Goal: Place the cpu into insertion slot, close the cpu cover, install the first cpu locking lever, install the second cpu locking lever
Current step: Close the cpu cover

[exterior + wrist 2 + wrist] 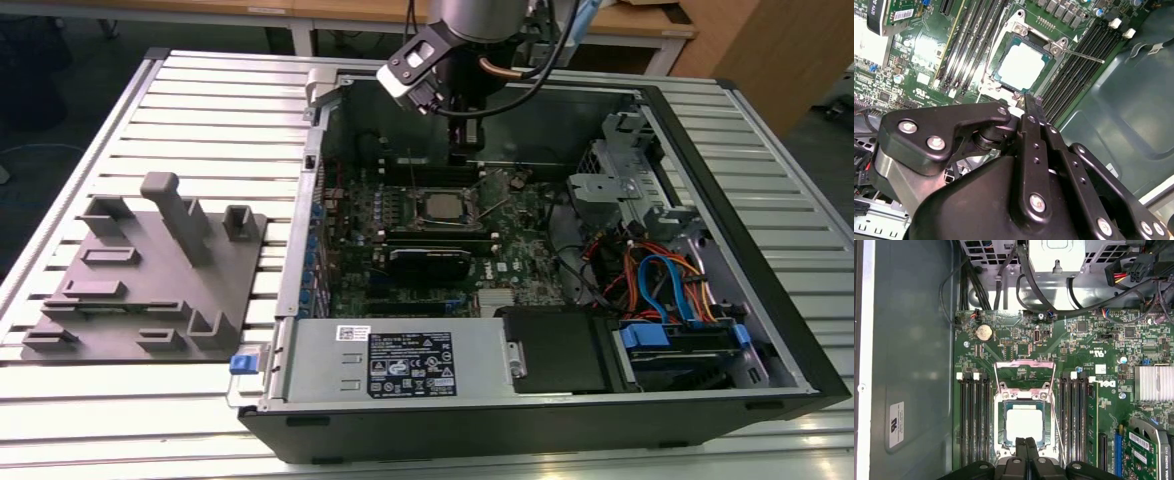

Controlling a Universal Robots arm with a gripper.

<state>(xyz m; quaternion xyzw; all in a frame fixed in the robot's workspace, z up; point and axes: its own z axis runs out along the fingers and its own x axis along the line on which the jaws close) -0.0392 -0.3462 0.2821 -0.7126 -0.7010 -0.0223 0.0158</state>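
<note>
The cpu (1024, 424) (1021, 62) lies flat in the insertion slot (1001, 427), silver face up, on the green board; in the exterior view the cpu (438, 207) sits mid-board. The cpu cover (1025, 363) stands swung open beyond the slot. Two thin locking levers (1055, 410) (1081, 54) stick out unlatched beside the socket. My gripper (1025, 446) (1030, 102) (461, 150) hangs above the socket's edge, fingers pressed together, holding nothing and apart from the chip.
Long black memory slots (973, 420) flank the socket on both sides. The case wall (909, 365), a power supply with cable bundles (1054, 260), a heatsink (1154, 382) and a graphics card (1149, 450) surround it. A grey fixture (147, 270) lies outside the case.
</note>
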